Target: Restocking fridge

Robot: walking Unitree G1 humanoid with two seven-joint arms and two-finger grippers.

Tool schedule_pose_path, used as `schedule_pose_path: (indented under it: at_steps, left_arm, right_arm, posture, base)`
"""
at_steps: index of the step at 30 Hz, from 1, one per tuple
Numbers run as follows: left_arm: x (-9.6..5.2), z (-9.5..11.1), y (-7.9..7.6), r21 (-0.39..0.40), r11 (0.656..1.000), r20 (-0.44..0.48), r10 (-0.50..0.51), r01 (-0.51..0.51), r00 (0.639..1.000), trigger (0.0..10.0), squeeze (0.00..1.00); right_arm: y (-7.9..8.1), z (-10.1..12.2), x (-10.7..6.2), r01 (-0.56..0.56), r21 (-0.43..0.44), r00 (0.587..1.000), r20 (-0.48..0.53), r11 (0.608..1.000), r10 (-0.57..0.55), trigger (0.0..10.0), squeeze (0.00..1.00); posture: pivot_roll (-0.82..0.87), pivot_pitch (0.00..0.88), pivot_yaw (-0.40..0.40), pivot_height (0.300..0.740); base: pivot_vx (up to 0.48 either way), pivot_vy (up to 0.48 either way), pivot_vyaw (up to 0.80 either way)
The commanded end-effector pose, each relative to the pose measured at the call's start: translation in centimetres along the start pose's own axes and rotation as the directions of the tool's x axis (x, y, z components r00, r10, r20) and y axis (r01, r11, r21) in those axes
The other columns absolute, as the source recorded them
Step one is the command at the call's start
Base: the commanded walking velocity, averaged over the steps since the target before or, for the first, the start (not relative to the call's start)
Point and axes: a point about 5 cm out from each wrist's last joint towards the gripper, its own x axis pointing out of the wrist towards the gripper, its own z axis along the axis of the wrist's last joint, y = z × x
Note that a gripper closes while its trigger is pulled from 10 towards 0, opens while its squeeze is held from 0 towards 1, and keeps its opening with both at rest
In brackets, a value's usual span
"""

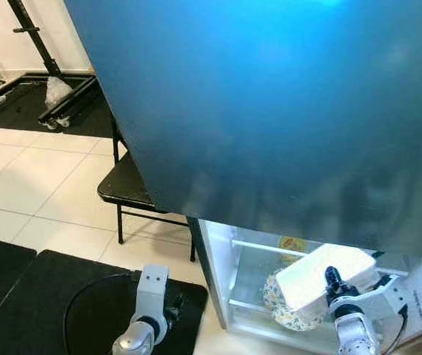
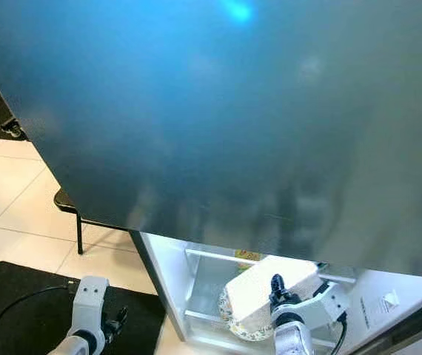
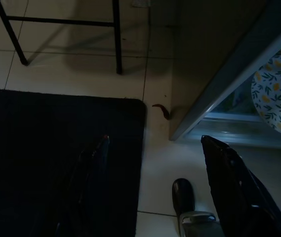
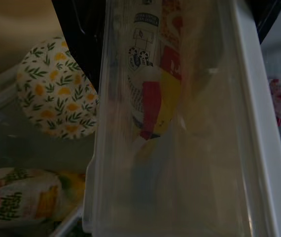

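The fridge (image 1: 270, 111) stands open below its dark blue top. My right gripper (image 1: 332, 281) reaches into the compartment and is shut on a clear plastic container (image 1: 316, 279). In the right wrist view the black fingers (image 4: 79, 34) flank the container (image 4: 180, 123), and a packet with a red and yellow label shows through its wall. A floral-patterned plate (image 1: 281, 312) sits under the container on the fridge shelf. My left gripper (image 3: 153, 140) hangs open over the black mat (image 3: 56, 158), holding nothing.
A black folding chair (image 1: 126, 185) stands just left of the fridge. A wheeled black stand (image 1: 55, 96) is at the far left. A yellow-labelled item (image 1: 292, 244) and a green-printed bag (image 4: 17, 197) lie in the fridge. A black shoe (image 3: 183, 195) is by the mat's edge.
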Motion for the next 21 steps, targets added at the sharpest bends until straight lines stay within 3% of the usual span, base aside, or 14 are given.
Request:
schedule_pose_path:
  at_steps: [1, 5, 6, 7, 8, 9, 10, 11, 12, 14, 16, 17, 21]
  left_arm:
    - [-0.1, -0.5, -0.3, -0.016, 1.0, -0.019, -0.004, 0.004, 1.0, 10.0, 0.0]
    - [0.0, -0.2, -0.4, 0.029, 0.999, -0.012, -0.014, 0.015, 1.0, 10.0, 0.0]
    - [-0.1, -0.3, -0.6, 0.07, 0.997, -0.012, -0.025, 0.026, 1.0, 10.0, 0.0]
    - [-0.1, -0.3, -0.6, 0.07, 0.997, -0.012, -0.025, 0.026, 1.0, 10.0, 0.0]
    - [-0.2, -0.6, -0.8, 0.112, 0.993, -0.012, -0.037, 0.038, 0.999, 10.0, 0.0]
    - [-0.2, -0.6, -0.8, 0.112, 0.993, -0.012, -0.037, 0.038, 0.999, 10.0, 0.0]
    - [-0.4, -0.9, -0.9, 0.154, 0.987, -0.02, -0.051, 0.054, 0.998, 10.0, 0.0]
    - [-0.4, -0.9, -0.9, 0.154, 0.987, -0.02, -0.051, 0.054, 0.998, 10.0, 0.0]
    - [-1.0, -1.8, -0.9, 0.203, 0.976, -0.04, -0.069, 0.076, 0.997, 10.0, 0.0]
    - [-1.0, -1.8, -0.9, 0.203, 0.976, -0.04, -0.069, 0.076, 0.997, 10.0, 0.0]
    - [-1.5, -2.5, -0.5, 0.216, 0.974, -0.06, -0.059, 0.071, 0.996, 10.0, 0.0]
    - [-1.6, -2.7, -0.3, 0.216, 0.974, -0.065, -0.052, 0.065, 0.997, 10.0, 0.0]
    - [-1.6, -2.9, -0.1, 0.208, 0.977, -0.072, -0.039, 0.053, 0.997, 10.0, 0.0]
  right_arm:
    - [0.5, -0.3, 0.0, -0.006, 0.017, 1.0, 0.006, 1.0, 0.006, 10.0, 0.0]
    - [1.4, -0.4, 0.1, -0.068, -0.007, 0.998, 0.0, 0.998, 0.068, 10.0, 0.0]
    - [1.8, -0.5, 0.0, -0.113, -0.059, 0.994, -0.006, 0.992, 0.113, 10.0, 0.0]
    - [1.8, -0.5, 0.0, -0.113, -0.059, 0.994, -0.006, 0.992, 0.113, 10.0, 0.0]
    - [2.4, -0.5, -0.1, -0.169, -0.149, 0.985, -0.017, 0.974, 0.169, 10.0, 0.0]
    - [2.4, -0.5, -0.1, -0.169, -0.149, 0.985, -0.017, 0.974, 0.169, 10.0, 0.0]
    - [2.8, -0.7, -0.3, -0.204, -0.238, 0.979, -0.024, 0.95, 0.204, 10.0, 0.0]
    - [2.8, -0.7, -0.3, -0.204, -0.238, 0.979, -0.024, 0.95, 0.204, 10.0, 0.0]
    - [2.9, -0.6, -0.5, -0.208, -0.432, 0.976, -0.026, 0.878, 0.218, 10.0, 0.0]
    - [2.9, -0.6, -0.5, -0.208, -0.432, 0.976, -0.026, 0.878, 0.218, 10.0, 0.0]
    - [2.5, -0.3, -0.5, -0.185, -0.557, 0.977, -0.019, 0.809, 0.211, 10.0, 0.0]
    - [2.3, -0.2, -0.5, -0.178, -0.582, 0.978, -0.018, 0.794, 0.206, 10.0, 0.0]
    - [2.3, -0.2, -0.5, -0.187, -0.614, 0.976, -0.029, 0.767, 0.215, 10.0, 0.0]
  posture:
    - [-0.08, 0.115, 0.101, 0.74]
    - [-0.08, 0.115, 0.1, 0.74]
    - [-0.08, 0.115, 0.1, 0.74]
    - [-0.08, 0.115, 0.1, 0.74]
    - [-0.08, 0.115, 0.1, 0.74]
    - [-0.08, 0.115, 0.1, 0.74]
    - [-0.09, 0.122, 0.1, 0.74]
    - [-0.09, 0.122, 0.1, 0.74]
    - [-0.09, 0.124, 0.095, 0.74]
    - [-0.09, 0.124, 0.095, 0.74]
    - [-0.09, 0.124, 0.088, 0.74]
    - [-0.09, 0.125, 0.087, 0.74]
    - [-0.09, 0.124, 0.084, 0.74]
  base:
    - [0.0, 0.0, 0.0]
    - [0.0, 0.0, 0.0]
    - [0.0, 0.0, 0.0]
    - [0.0, 0.0, 0.0]
    - [0.0, 0.0, 0.0]
    - [0.0, 0.0, 0.0]
    - [0.0, 0.0, 0.0]
    - [0.0, 0.0, 0.0]
    - [0.0, 0.0, 0.0]
    - [0.0, 0.0, 0.0]
    - [0.0, 0.0, 0.0]
    - [0.0, 0.0, 0.0]
    - [0.0, 0.0, 0.0]
